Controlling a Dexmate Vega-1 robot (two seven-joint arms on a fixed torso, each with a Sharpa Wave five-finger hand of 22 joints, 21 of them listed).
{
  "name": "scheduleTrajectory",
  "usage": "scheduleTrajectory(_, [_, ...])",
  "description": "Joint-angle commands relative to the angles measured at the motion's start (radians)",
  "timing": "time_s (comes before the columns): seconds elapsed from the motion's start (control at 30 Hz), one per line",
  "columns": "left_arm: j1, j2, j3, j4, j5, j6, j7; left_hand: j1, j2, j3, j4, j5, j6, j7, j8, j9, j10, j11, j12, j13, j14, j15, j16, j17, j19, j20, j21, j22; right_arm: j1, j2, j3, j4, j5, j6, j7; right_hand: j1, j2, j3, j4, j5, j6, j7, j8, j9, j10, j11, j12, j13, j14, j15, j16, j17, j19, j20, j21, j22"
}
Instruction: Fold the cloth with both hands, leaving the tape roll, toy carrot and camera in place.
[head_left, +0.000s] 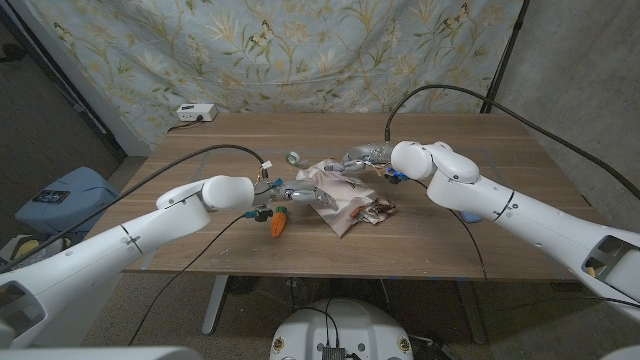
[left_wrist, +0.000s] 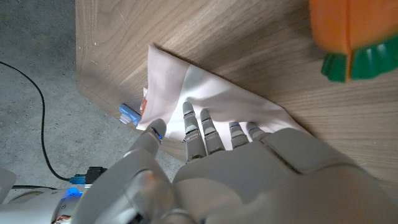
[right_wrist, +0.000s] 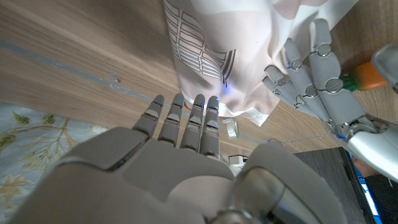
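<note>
The pale printed cloth (head_left: 338, 193) lies crumpled at the table's middle. It looks white in the left wrist view (left_wrist: 205, 99), and a grid print shows on the cloth (right_wrist: 205, 50) in the right wrist view. My left hand (head_left: 288, 194) reaches its near-left edge, fingers (left_wrist: 202, 134) stretched out on the fabric without gripping it. My right hand (head_left: 366, 157) is at the far edge, straight fingertips (right_wrist: 186, 115) hovering above the cloth. The left hand (right_wrist: 314, 74) appears with spread fingers beside the cloth. The toy carrot (head_left: 279, 223) lies just in front of my left hand, and is also visible as an orange carrot (left_wrist: 351, 37).
The tape roll (head_left: 293, 157) sits behind the cloth's left part. A small blue object (head_left: 396, 178) lies under my right wrist; I cannot tell what it is. Black cables run along both arms. Bare wooden table (head_left: 470, 140) stretches to the right and back.
</note>
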Motion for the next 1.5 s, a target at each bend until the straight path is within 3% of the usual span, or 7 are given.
scheduleTrajectory(0.03, [0.005, 0.01, -0.006, -0.002, 0.002, -0.007, -0.002, -0.002, -0.002, 0.009, 0.002, -0.003, 0.003, -0.001, 0.006, 0.003, 0.003, -0.002, 0.006, 0.004, 0.001, 0.008, -0.001, 0.001, -0.033, 0.002, 0.003, 0.001, -0.056, -0.035, 0.013, -0.054, -0.026, -0.03, -0.013, -0.005, 0.0, 0.002, -0.005, 0.005, -0.002, 0.001, -0.001, 0.001, -0.007, -0.003, 0.0, 0.003, -0.004, -0.004, 0.004, -0.002, -0.003, -0.007, -0.001, 0.002])
scheduleTrajectory(0.33, [0.013, 0.019, -0.014, -0.011, 0.01, -0.011, 0.006, -0.002, -0.003, 0.009, 0.0, -0.004, 0.002, -0.002, 0.005, 0.003, 0.001, -0.003, 0.006, 0.004, 0.002, 0.008, -0.001, 0.001, -0.032, 0.002, 0.003, 0.001, -0.09, -0.037, 0.036, -0.015, 0.012, 0.028, -0.061, -0.003, 0.001, 0.003, -0.009, 0.01, -0.005, 0.001, -0.002, 0.001, -0.014, -0.005, -0.002, 0.003, -0.015, -0.013, 0.001, -0.008, -0.007, -0.02, -0.001, 0.001])
scheduleTrajectory(1.03, [0.02, 0.026, -0.025, -0.018, 0.013, -0.018, 0.007, -0.002, -0.003, 0.012, -0.002, -0.006, 0.005, -0.002, 0.007, 0.003, 0.003, -0.003, 0.006, 0.004, 0.002, 0.007, -0.001, 0.001, -0.032, 0.002, 0.003, 0.001, -0.109, 0.0, 0.026, 0.05, 0.045, 0.059, -0.097, -0.001, 0.0, 0.002, -0.016, 0.016, -0.01, -0.004, -0.003, 0.001, -0.022, -0.009, -0.003, 0.003, -0.023, -0.013, 0.002, -0.017, -0.008, -0.027, 0.001, 0.001])
scheduleTrajectory(1.5, [0.024, 0.026, -0.031, -0.021, 0.014, -0.019, 0.014, -0.001, -0.003, 0.014, -0.004, -0.007, 0.008, -0.002, 0.007, 0.003, 0.005, -0.004, 0.007, 0.004, 0.003, 0.007, -0.001, 0.001, -0.031, 0.003, 0.003, 0.001, -0.132, -0.03, 0.062, -0.029, 0.066, 0.052, -0.119, 0.0, -0.001, 0.002, -0.019, 0.019, -0.008, -0.005, -0.001, 0.001, -0.021, -0.012, -0.002, 0.003, -0.022, -0.014, 0.004, -0.022, -0.006, -0.025, 0.002, 0.0])
